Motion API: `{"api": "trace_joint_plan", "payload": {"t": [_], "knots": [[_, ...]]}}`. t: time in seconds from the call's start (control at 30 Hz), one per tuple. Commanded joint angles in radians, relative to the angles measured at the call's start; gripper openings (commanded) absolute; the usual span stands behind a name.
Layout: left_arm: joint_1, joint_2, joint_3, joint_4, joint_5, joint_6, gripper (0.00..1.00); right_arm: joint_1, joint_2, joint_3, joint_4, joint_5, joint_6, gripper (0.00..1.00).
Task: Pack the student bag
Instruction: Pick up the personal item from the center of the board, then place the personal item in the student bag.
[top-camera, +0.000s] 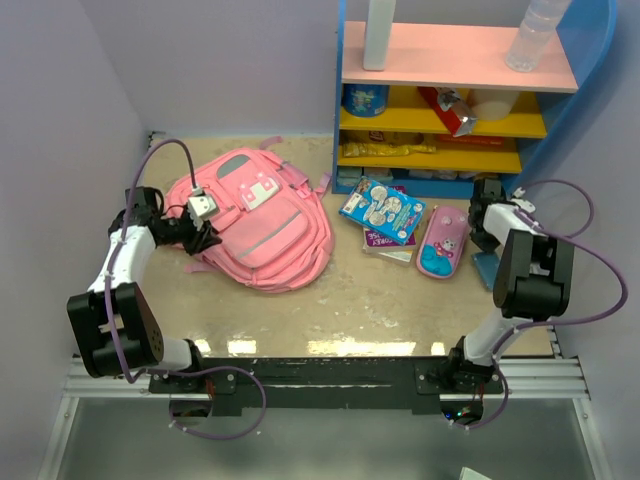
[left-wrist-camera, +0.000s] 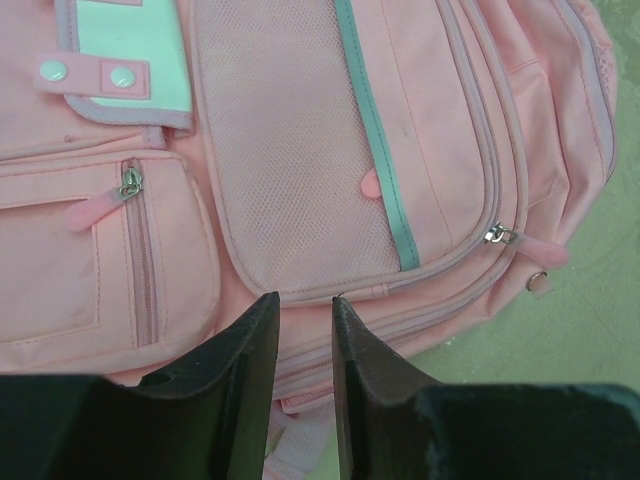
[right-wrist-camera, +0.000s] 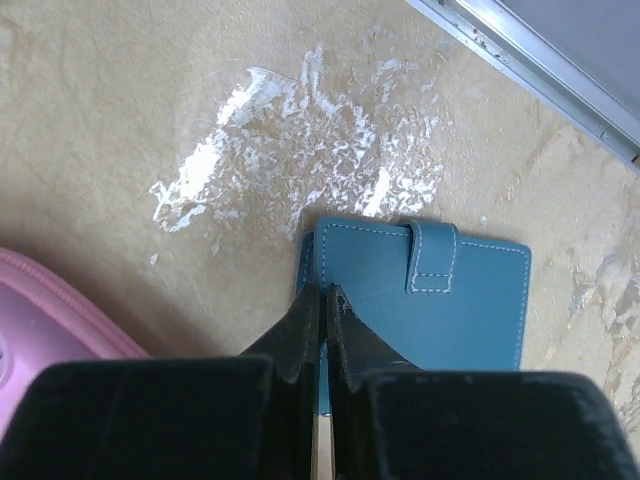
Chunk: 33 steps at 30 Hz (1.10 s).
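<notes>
Seen from above, the student bag (top-camera: 262, 228), a large soft pink fabric backpack with a grey-and-white front patch, lies flat on the beige worktop (top-camera: 330, 310), left of a blue, yellow and pink shelf unit (top-camera: 455, 100). The left gripper (top-camera: 205, 238) sits at the bag's edge farthest from the shelf unit. Just in front of the shelf unit lie a stack of blue and purple illustrated books (top-camera: 383, 210) and, beside them, a glossy pink oval pencil case (top-camera: 442, 243). The right arm (top-camera: 525, 265) reaches down in front of the shelf unit's right end. From the left wrist, the black fingers (left-wrist-camera: 240, 370) stand a little apart over the bag's side seam, with pink fabric showing in the gap; whether they pinch it cannot be told. A mesh pocket (left-wrist-camera: 300, 170) with a teal stripe and silver zipper pulls (left-wrist-camera: 500, 234) fill the view. From the right wrist, the right gripper (right-wrist-camera: 322, 296) is pressed together, its tips at a corner of a flat blue stitched wallet (right-wrist-camera: 440, 300) with a strap tab, lying on the worktop. The pencil case shows at lower left.
</notes>
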Motion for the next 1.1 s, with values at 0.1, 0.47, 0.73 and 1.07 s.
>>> {"api": "trace_joint_plan", "payload": {"t": [0.1,0.47,0.73,1.07], "knots": [[-0.025,-0.044,-0.014,0.038,0.079,-0.028,0.33,0.0,-0.195,-0.016,-0.018,-0.091,0.012,0.0],[-0.103,-0.01,-0.023,0.168,0.139,-0.102,0.34,0.203,-0.494,-0.092,0.028,-0.123,-0.007,0.0],[-0.241,-0.047,-0.038,0.172,0.101,-0.127,0.4,0.541,-0.524,0.046,-0.014,-0.134,0.088,0.0],[-0.448,-0.052,-0.125,0.351,-0.118,-0.194,0.66,0.736,-0.369,0.151,0.123,-0.217,0.154,0.0]]}}
